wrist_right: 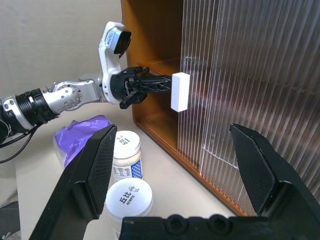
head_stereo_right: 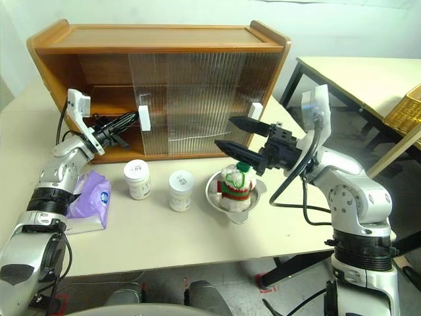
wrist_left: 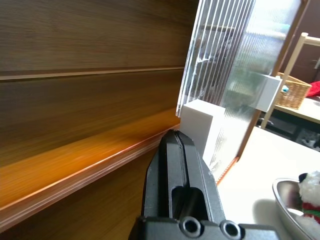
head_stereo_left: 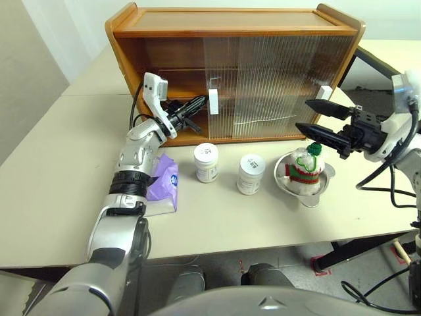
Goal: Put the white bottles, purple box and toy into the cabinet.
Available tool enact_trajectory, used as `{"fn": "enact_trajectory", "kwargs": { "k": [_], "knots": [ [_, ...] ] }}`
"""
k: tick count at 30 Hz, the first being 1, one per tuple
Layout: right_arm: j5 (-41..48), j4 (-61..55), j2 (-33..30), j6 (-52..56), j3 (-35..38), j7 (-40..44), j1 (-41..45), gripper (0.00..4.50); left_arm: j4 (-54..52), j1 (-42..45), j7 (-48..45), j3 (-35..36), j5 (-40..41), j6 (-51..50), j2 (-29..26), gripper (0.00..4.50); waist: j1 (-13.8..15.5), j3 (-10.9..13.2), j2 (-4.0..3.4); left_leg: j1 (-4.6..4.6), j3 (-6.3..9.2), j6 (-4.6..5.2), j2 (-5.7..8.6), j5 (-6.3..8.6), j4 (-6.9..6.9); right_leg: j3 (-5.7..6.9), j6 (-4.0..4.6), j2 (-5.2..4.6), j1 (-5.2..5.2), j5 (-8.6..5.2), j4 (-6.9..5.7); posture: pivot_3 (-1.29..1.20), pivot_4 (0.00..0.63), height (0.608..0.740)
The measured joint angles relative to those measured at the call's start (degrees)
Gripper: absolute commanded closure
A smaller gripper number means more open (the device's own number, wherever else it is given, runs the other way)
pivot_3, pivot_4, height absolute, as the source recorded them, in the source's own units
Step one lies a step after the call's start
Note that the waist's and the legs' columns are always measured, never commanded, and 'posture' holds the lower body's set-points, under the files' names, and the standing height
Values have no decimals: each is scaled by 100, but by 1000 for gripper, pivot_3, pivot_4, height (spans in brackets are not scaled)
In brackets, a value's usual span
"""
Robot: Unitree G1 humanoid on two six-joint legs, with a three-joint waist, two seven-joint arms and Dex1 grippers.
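Observation:
The orange-brown cabinet (head_stereo_left: 230, 29) stands at the back of the table, its left end open. Ribbed sliding doors cover the middle and right. My left gripper (head_stereo_left: 200, 105) is shut and empty, its tips against the white handle (head_stereo_left: 213, 102) of the left door, at the edge of the opening. Two white bottles (head_stereo_left: 206, 162) (head_stereo_left: 251, 174) stand side by side in front of the cabinet. The purple box (head_stereo_left: 163, 178) lies on the table under my left forearm. The toy (head_stereo_left: 304, 170) sits in a steel bowl (head_stereo_right: 214, 191). My right gripper (head_stereo_left: 304, 115) hangs open just above the toy, holding nothing.
A second door handle (head_stereo_left: 325, 92) sits at the cabinet's right end. To the right stands another table (head_stereo_right: 355, 72) with a wicker basket (head_stereo_right: 404, 108). Black cables trail from both wrists. The table's front edge runs some way in front of the bottles and the bowl.

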State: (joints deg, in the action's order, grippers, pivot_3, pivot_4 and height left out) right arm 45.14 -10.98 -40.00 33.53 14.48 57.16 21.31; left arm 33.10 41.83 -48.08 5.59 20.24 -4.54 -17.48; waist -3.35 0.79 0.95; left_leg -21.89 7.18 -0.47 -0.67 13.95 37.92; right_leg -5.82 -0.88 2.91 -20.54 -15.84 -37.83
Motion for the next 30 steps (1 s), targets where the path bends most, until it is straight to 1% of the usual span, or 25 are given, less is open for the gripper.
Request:
{"fn": "enact_trajectory", "kwargs": {
  "k": [13,19,23,24,25,27,30],
  "knots": [
    [2,-32,-49,5,29,-45,-17,0,440,331,-173,-117,-147,133,323,4485,-99,0,0,-3,-15,21,15,12,6,15,-28,-5,1,2,16,-212,2,740],
    [5,-33,-62,7,32,-48,-26,0,524,363,-207,-121,-209,232,351,4485,-112,-1,-2,-6,-15,33,17,19,7,12,-45,-9,13,12,52,-206,2,740],
    [9,-33,-63,13,32,-47,-25,0,519,361,-179,-82,-194,236,321,4485,-120,-1,-2,-7,-18,35,19,20,9,7,-53,-11,11,18,54,-185,4,740],
    [9,-32,-62,15,26,-45,-18,0,463,339,-156,-39,-165,202,278,4121,-126,0,-3,-9,-18,35,18,20,8,7,-55,-11,9,21,54,-178,5,740],
    [9,-30,-61,16,21,-38,-10,0,334,282,-135,37,-96,150,207,3867,-130,0,-4,-10,-18,35,18,20,8,8,-56,-10,8,22,54,-167,7,740],
    [9,-3,-63,16,17,-15,4,0,-66,136,-91,213,62,-10,35,3195,-165,2,-8,-10,-19,36,18,20,6,7,-56,-6,5,22,54,-158,7,740],
    [-1,83,-46,16,-29,52,68,0,-941,-175,-53,337,326,-397,-178,2186,-159,3,-10,-10,-23,36,22,20,4,8,-55,-3,5,21,55,-133,12,740]
  ]
}}
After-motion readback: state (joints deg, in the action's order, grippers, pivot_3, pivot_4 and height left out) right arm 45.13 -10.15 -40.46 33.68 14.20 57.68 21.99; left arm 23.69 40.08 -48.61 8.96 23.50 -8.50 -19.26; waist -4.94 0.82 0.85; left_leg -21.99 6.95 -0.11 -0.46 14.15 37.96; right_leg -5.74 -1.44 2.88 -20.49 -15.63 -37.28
